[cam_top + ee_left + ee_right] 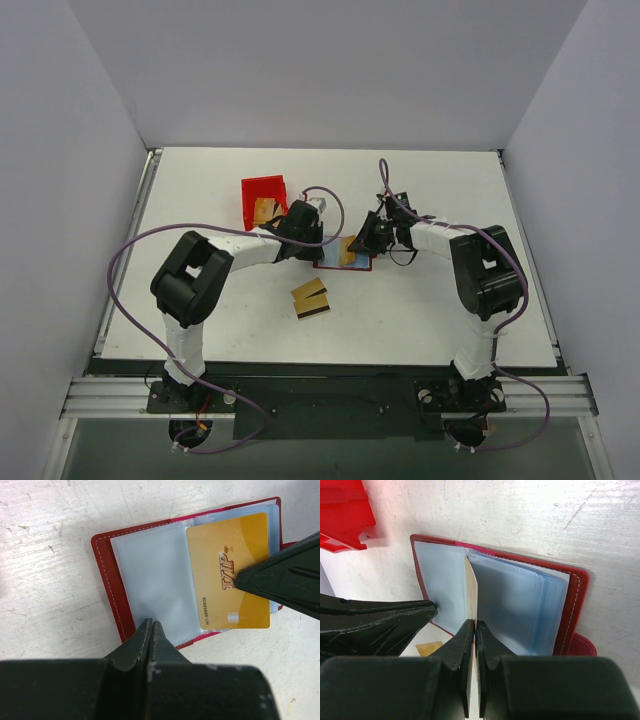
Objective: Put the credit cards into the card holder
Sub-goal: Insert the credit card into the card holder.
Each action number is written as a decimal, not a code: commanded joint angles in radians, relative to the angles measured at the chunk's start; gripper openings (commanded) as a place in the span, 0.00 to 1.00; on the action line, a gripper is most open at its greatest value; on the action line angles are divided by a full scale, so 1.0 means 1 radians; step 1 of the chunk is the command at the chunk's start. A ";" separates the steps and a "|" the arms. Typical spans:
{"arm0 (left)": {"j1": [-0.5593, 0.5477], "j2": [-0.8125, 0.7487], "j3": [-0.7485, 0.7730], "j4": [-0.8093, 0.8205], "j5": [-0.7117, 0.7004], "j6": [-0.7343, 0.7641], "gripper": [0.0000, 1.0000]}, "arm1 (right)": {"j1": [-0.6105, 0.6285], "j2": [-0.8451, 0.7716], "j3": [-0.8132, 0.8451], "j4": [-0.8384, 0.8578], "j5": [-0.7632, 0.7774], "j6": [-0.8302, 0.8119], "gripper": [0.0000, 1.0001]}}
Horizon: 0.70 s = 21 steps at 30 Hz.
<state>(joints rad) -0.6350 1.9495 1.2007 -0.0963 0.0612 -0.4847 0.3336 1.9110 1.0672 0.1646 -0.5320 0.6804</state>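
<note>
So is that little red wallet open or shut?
Open. The wallet lies spread, its clear inside facing up, with a card over one half.

Robot test cell in a lab.
Plain grey panels point(330, 70) boxed in a scuffed white bench point(400, 320) on three sides. Two black-and-white robot arms, the left arm point(190, 285) and the right arm point(487, 275), were bolted to a metal rail point(110, 398) at its near edge, with purple cables point(113, 275) looping from their bases. A red plastic bin point(263, 190) sat on the bench.
</note>
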 commanded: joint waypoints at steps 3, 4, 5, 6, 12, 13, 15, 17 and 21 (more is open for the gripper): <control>0.004 0.017 0.025 0.007 0.009 0.023 0.00 | -0.005 0.028 0.005 -0.027 0.004 -0.024 0.00; 0.004 0.017 0.026 0.007 0.009 0.021 0.00 | -0.005 0.029 0.008 -0.027 0.000 -0.025 0.00; 0.004 0.016 0.026 0.006 0.009 0.023 0.00 | -0.004 0.034 0.014 -0.027 -0.003 -0.027 0.00; 0.004 0.017 0.026 0.006 0.009 0.021 0.00 | -0.004 0.037 0.014 -0.027 -0.006 -0.027 0.00; 0.004 0.017 0.028 0.006 0.011 0.023 0.00 | 0.005 0.056 0.023 -0.019 -0.019 -0.030 0.00; 0.004 0.019 0.030 0.006 0.011 0.023 0.00 | 0.008 0.057 0.027 -0.020 -0.020 -0.028 0.00; 0.004 0.020 0.030 0.004 0.014 0.023 0.00 | 0.012 0.060 0.030 -0.019 -0.020 -0.028 0.00; 0.004 0.019 0.030 0.004 0.012 0.023 0.00 | 0.012 0.065 0.030 -0.017 -0.020 -0.028 0.00; 0.004 0.019 0.031 0.003 0.012 0.023 0.00 | 0.015 0.072 0.033 -0.008 -0.031 -0.025 0.00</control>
<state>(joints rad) -0.6350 1.9514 1.2018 -0.0963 0.0639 -0.4812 0.3347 1.9434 1.0851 0.1761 -0.5728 0.6781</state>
